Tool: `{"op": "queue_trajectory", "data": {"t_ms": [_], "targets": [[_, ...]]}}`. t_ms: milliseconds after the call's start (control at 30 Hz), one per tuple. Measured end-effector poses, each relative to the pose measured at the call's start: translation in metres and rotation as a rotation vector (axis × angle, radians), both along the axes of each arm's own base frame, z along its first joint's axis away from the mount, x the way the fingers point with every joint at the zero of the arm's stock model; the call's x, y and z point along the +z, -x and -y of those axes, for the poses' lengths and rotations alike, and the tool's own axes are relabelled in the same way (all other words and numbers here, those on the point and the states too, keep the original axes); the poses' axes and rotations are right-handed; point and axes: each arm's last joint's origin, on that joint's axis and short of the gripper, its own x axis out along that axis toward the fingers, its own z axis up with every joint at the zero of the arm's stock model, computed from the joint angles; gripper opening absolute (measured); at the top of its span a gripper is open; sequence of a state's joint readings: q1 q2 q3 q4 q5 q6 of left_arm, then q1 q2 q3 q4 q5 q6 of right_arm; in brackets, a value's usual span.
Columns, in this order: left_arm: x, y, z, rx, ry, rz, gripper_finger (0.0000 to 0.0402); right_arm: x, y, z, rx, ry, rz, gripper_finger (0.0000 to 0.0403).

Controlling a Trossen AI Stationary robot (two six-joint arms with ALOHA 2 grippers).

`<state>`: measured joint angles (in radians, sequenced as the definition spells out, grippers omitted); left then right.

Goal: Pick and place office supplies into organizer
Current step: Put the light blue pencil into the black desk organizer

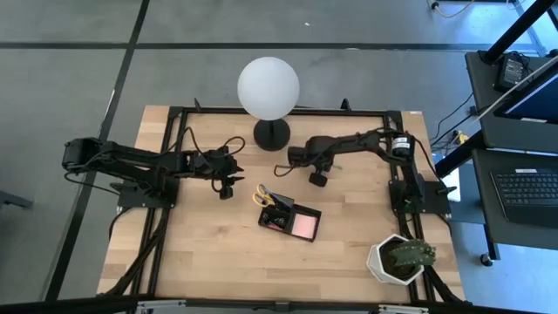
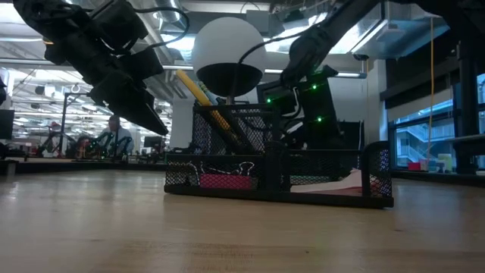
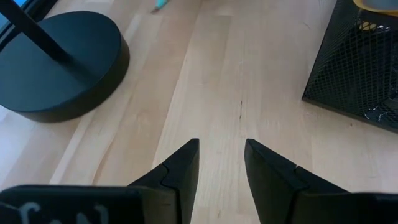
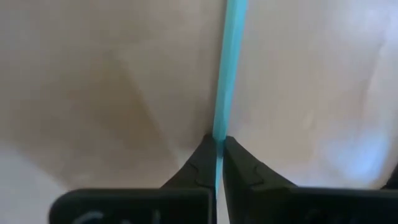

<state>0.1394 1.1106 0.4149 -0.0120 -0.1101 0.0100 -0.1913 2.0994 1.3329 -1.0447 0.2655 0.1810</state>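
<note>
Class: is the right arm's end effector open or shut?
Shut. In its wrist view the right end effector has both fingers pinched against a thin turquoise stick.

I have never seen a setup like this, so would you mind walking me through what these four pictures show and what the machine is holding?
These are two dark robot arms working at a wooden table, each ending in a two-finger gripper. One picture looks straight down from above, one looks level across the tabletop, and the other two come from cameras on each arm's wrist. On the table stand a white globe lamp, a potted plant and a black mesh organizer, which already holds yellow-handled scissors and a pink sticky-note pad. The right gripper, near the lamp's base, is shut on a thin blue-green stick. The left gripper hovers open and empty over bare wood between the lamp's base and the organizer.
</note>
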Motion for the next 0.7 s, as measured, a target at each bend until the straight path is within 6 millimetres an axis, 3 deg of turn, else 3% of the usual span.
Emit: {"op": "queue_trajectory", "data": {"t_ms": [233,433,700], "targets": [[0.0,0.0,0.0,-0.01,-0.011,-0.004,0.0123,0.018,-0.006,-0.026,0.026,-0.074,0.113,0.0007],[0.002,-0.001,0.0,-0.105,-0.125,-0.013,0.0123,0.026,-0.026,-0.046,0.107,-0.322,0.345,0.0007],[0.005,-0.004,0.0,-0.208,-0.251,0.001,0.0145,0.028,-0.041,-0.047,0.2,-0.27,0.487,0.0005]]}}
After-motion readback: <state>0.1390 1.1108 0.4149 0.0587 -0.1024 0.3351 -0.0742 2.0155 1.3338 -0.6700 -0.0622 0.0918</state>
